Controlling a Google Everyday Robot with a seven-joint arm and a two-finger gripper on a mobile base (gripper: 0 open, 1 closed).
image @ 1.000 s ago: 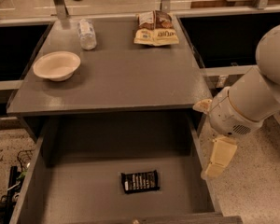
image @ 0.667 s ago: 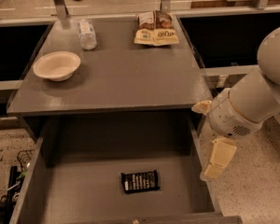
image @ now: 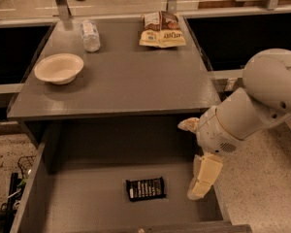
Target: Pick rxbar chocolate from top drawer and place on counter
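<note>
The rxbar chocolate (image: 145, 189), a small black wrapper with white lettering, lies flat on the floor of the open top drawer (image: 77, 203), near its front middle. My gripper (image: 191, 160) hangs open and empty over the drawer's right side, to the right of the bar and above it, not touching it. Its lower cream finger (image: 204, 176) points down along the drawer's right wall. The dark grey counter (image: 131, 76) lies above and behind the drawer.
On the counter stand a white bowl (image: 59, 68) at the left, a clear bottle (image: 90, 35) at the back and a tan-and-brown snack bag (image: 162, 29) at the back right. Black recessed bins (image: 242, 33) flank the counter. My arm's white bulk (image: 262, 101) is at the right.
My gripper has moved left and slightly down, from beside the drawer's right wall to over the drawer's right side. The bar has not moved.
</note>
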